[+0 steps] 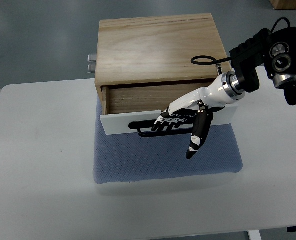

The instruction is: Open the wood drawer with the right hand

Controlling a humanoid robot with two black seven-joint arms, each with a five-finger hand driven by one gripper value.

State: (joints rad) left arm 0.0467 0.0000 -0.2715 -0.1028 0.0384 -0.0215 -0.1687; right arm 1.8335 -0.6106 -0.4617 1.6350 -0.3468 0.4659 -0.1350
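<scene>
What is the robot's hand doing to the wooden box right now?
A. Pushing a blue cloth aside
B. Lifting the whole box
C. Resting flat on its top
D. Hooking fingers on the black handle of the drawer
D: the right hand curls its fingers over the black handle on the white drawer front, which stands partly out of the wooden box.

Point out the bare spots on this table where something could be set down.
The white table is bare left of the blue mat, along its near edge and right of the mat. It is crowded at the wood drawer, where the right hand hooks the handle.
</scene>
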